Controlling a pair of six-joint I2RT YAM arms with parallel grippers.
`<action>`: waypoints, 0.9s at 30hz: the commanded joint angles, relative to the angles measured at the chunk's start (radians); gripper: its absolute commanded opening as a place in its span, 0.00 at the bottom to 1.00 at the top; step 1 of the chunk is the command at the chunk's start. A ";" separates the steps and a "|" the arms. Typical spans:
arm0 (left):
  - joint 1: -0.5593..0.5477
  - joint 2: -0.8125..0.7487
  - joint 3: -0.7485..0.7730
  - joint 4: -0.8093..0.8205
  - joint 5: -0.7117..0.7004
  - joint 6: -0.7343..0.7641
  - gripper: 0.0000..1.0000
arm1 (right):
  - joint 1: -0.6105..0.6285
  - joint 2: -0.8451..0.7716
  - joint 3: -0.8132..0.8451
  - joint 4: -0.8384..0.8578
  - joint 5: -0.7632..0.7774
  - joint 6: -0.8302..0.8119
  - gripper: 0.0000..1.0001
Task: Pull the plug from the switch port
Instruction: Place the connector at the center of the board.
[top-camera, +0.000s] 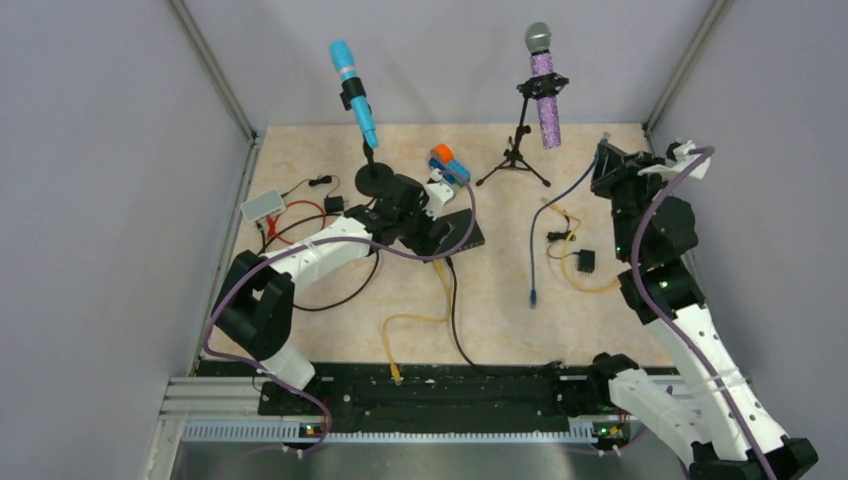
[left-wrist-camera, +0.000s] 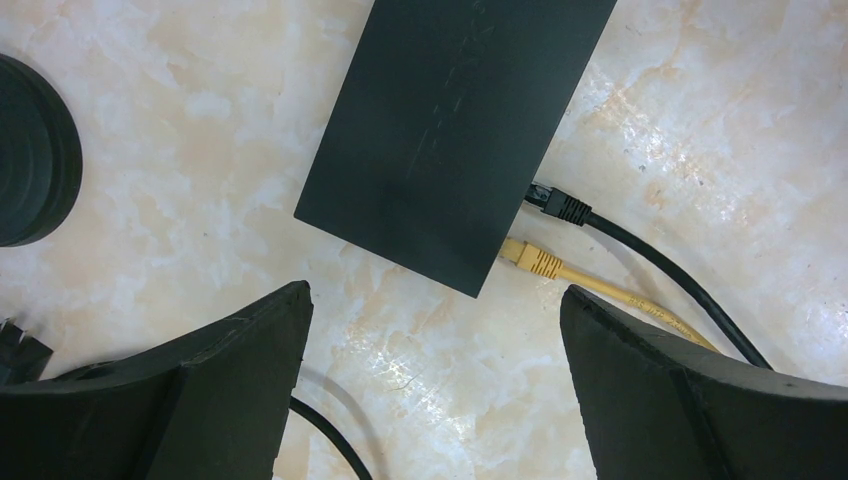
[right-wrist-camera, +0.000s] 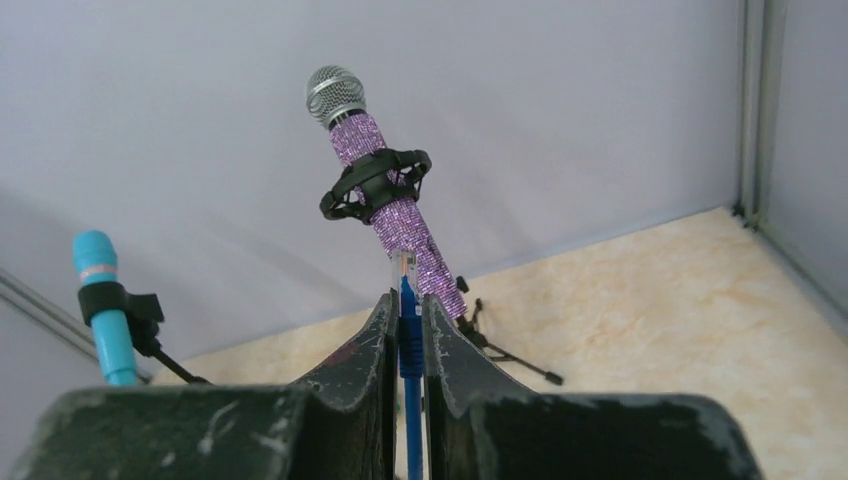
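Close over the marbled beige table, the left gripper hangs beside the network switch, a flat, matte black rectangular box. Its blunt black fingers are spread wide and touch nothing. On the box's edge a ribbed yellow plug sits in a switch port, with a black plug socketed just beside it. Well apart, the right gripper pinches a blue cable between scuffed fingers just below its clear plug, which faces a glittery purple microphone.
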 joint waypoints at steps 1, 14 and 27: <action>0.004 -0.039 0.005 -0.001 0.008 0.006 0.99 | -0.014 -0.001 0.203 -0.297 -0.073 -0.226 0.00; 0.003 -0.019 0.008 -0.013 0.036 0.011 0.99 | -0.217 0.428 0.681 -1.024 -0.769 -0.444 0.00; 0.004 -0.018 0.007 -0.042 0.043 0.013 0.99 | -0.353 0.809 0.438 -0.614 -0.952 -0.146 0.00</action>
